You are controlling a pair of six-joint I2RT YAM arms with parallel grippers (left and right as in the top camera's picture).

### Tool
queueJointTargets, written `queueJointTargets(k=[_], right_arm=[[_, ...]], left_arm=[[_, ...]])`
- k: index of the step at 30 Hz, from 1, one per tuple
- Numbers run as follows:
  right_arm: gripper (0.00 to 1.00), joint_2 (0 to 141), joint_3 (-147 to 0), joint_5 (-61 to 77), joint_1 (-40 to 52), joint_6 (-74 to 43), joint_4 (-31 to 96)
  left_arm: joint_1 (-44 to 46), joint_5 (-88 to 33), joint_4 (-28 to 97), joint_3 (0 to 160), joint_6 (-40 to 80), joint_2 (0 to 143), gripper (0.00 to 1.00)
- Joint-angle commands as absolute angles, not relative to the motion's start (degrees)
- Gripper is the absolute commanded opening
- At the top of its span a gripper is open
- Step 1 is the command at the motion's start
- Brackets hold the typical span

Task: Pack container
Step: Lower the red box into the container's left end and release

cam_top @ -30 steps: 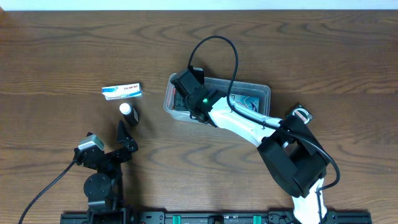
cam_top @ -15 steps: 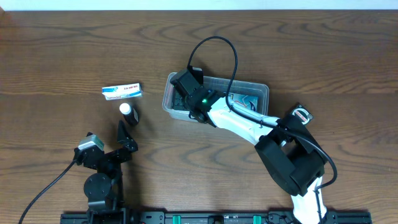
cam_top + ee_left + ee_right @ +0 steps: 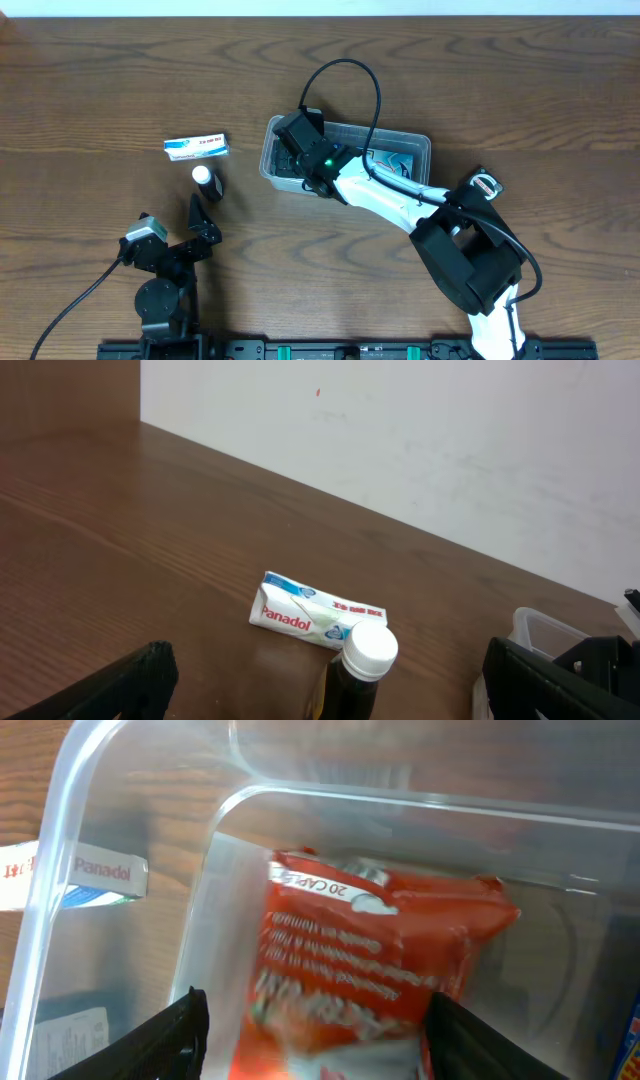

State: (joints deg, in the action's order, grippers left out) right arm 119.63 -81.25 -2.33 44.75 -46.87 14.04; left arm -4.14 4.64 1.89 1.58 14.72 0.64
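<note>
The container [image 3: 416, 141] stands on the surface [image 3: 100, 80], directly beneath and around the right end effector [image 3: 320, 1050], which is lowered into the container's left end. In the right wrist view, the clear rim and rounded corner of the container are seen above and to the left of the fingers [image 3: 175, 1035].

The right end effector is set apart at a moderate width. An orange-red packet [image 3: 370, 960] lies between its fingers on the container floor. A narrow gap is seen between the left finger and the packet edge. The lower part of the packet is blurred, so contact on the right side cannot be confirmed. A blue item [image 3: 395, 163] lies in the container to the right of the end effector, partly covered by the arm and its cable.

A white and blue Panadol box [image 3: 196, 147] lies flat on the surface, outside the container wall, to the left of the right end effector. It is also seen through the clear wall in the right wrist view.

The left end effector [image 3: 203, 222] is spread wide and holds nothing. A dark bottle [image 3: 368, 650] with a white cap stands upright just ahead of it, slightly right of centre between the fingers. The Panadol box lies just beyond the bottle. The container is seen at the far right edge of the left wrist view, well apart from the left end effector.
</note>
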Motion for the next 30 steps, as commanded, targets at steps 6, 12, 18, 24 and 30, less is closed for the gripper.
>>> queueJointTargets(k=[6, 12, 18, 24, 30], right_arm=[[0.68, 118.48, -81.32, -1.91, 45.41, -44.03, 13.93], [0.70, 116.29, -81.30, -3.38, 45.39, -41.91, 16.05], [0.75, 113.93, -81.32, -3.62, 45.32, -38.30, 21.15], [0.75, 111.90, -81.32, -2.09, 45.34, -35.05, 26.06], [0.75, 111.09, -81.32, -0.80, 45.41, -34.41, 33.10]], left_arm=[[-4.49, 5.10, 3.77, 0.23, 13.78, 0.60, 0.98], [-4.49, 5.10, 3.77, 0.23, 13.78, 0.60, 0.98], [-4.49, 5.10, 3.77, 0.25, 13.78, 0.60, 0.98], [-4.49, 5.10, 3.77, 0.23, 13.78, 0.60, 0.98], [-4.49, 5.10, 3.77, 0.23, 13.78, 0.60, 0.98]])
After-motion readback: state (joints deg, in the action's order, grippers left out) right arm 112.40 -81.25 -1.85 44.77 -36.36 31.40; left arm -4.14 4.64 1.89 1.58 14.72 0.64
